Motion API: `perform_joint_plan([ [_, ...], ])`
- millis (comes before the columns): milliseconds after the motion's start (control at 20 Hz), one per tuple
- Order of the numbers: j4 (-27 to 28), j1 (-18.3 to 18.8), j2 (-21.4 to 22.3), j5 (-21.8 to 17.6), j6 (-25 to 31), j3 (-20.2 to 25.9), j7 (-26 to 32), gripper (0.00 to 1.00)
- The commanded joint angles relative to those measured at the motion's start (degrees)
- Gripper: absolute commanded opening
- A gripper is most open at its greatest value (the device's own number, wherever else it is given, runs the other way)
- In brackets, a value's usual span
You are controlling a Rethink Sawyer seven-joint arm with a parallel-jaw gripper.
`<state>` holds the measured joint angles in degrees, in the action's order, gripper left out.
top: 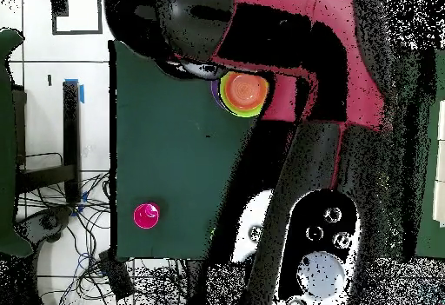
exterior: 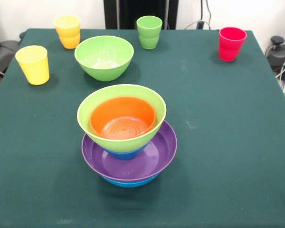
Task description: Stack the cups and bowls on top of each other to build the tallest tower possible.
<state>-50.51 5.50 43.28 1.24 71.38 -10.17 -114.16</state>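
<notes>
The tower stands at the table's middle in the front view: a large blue bowl (exterior: pixel 131 182) lowest, then the wide purple bowl (exterior: pixel 157 156), a small blue bowl (exterior: pixel 126 154), a light green bowl (exterior: pixel 129 138), and the small orange bowl (exterior: pixel 122 118) nested on top. It also shows in the overhead view (top: pixel 243 93). A second light green bowl (exterior: pixel 104 58) stands alone behind it. Yellow (exterior: pixel 33 64), orange-yellow (exterior: pixel 68 32), light green (exterior: pixel 149 32) and red (exterior: pixel 231 43) cups stand apart along the far side. The gripper is absent from the front view. In the overhead view the arm's dark end (top: pixel 196 67) lies beside the tower.
The green-clothed table (exterior: pixel 228 142) ends at its right edge beside cables (exterior: pixel 282 66). The robot's black pedestal (exterior: pixel 140 13) stands at the far side. In the overhead view the red and black arm (top: pixel 295 76) hides most of the table; the red cup (top: pixel 146 215) shows.
</notes>
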Motion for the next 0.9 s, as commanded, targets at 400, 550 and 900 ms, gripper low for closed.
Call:
perform_joint_plan([
  [400, -28.6, 0.9, 14.5, 1.1, -3.1, -3.4, -1.8, 1.0],
  [550, -35.5, 0.2, 18.2, 1.1, -7.1, -4.6, -0.2, 1.0],
  [900, -47.6, -0.3, 25.1, 0.4, -12.3, -6.3, 3.5, 1.0],
])
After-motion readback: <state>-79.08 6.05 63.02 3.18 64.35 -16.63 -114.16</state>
